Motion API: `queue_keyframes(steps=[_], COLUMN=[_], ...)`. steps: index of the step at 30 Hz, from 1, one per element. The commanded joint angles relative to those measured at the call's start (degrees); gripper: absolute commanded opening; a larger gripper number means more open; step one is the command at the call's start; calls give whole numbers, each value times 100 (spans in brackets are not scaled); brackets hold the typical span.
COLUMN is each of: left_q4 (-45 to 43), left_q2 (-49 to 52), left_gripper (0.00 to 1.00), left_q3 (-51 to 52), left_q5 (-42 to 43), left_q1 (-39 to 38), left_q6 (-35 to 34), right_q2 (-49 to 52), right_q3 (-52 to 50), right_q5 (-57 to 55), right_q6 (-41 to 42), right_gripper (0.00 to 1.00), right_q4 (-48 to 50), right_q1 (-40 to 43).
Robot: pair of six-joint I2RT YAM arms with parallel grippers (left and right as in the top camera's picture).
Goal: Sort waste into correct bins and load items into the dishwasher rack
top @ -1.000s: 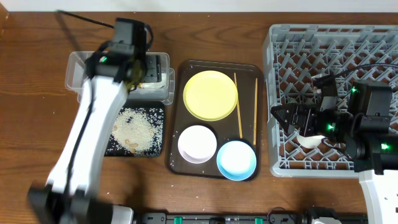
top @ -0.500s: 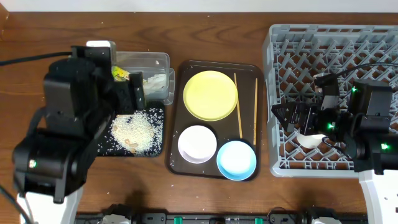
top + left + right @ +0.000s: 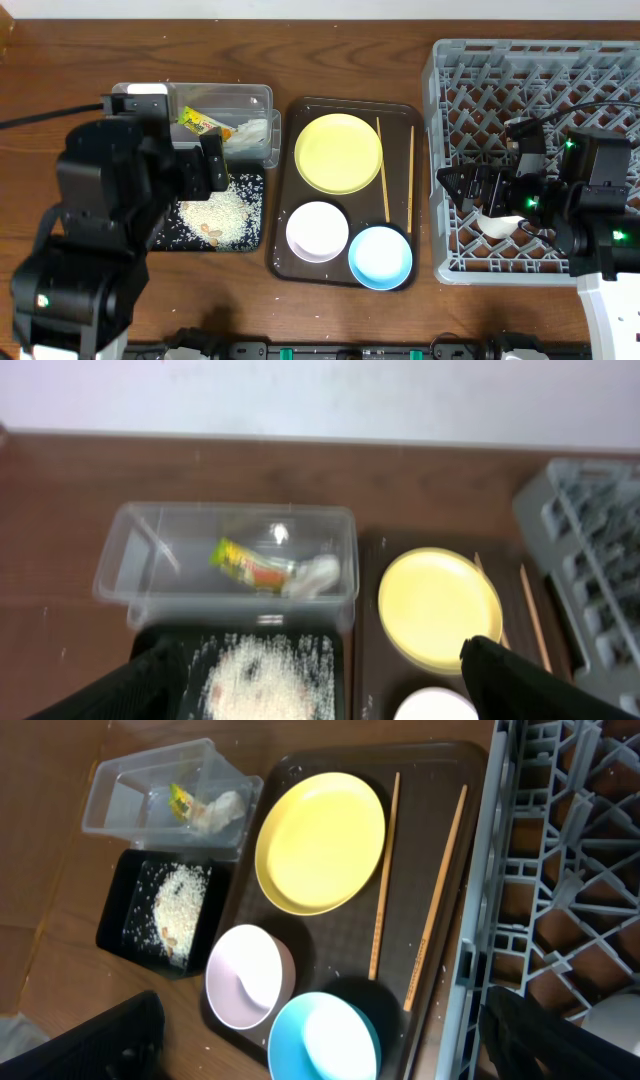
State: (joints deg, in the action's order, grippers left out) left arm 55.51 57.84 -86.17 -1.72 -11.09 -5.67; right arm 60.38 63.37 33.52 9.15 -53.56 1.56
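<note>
Holds the left fingers spread wide with nothing between them, up above the spot where the clear tub meets the black tray, at the left of the desk. Shows the green-and-orange wrapper and the crumpled tissue lying just beside each other inside the tub. Shows the rice heaped in the black tray, just to the near side of the tub.

Holds the right fingers equally wide, likewise gripping nothing, above the left part of the grey rack at the right of the desk. Has the white cup down in the rack, partly hidden under that arm.

Between bins and rack, has the brown serving tray. Carries there the yellow plate at the far end, and the pinkish-white bowl and light blue bowl side by side at the near end. Carries also the chopsticks, lying apart and parallel to the right of the plate, running far to near.
</note>
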Motion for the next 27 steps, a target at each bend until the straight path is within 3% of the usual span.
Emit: queue_keyframes(steps=[1,13,19,27], left_q4=[-621,-3364,-3790,-3810], left_q2=[-522,-3545,-4848,-5786], left_gripper=[90,91,92,92], left_q3=[638,4583,5779,6889], left_q5=[-85,138,238,238], left_q1=[-24,20,111,116], left_q6=[98,92,94,94], right_q2=[-11,-11,-11,-11], right_q3=[59,59,59,59], right_q5=[-13,-35,-35,-35], right_q6=[20,20,20,20], right_gripper=[99,99,99,99], right_q4=[-2,-2,-2,-2], right_q1=[-83,-83,-83,-83])
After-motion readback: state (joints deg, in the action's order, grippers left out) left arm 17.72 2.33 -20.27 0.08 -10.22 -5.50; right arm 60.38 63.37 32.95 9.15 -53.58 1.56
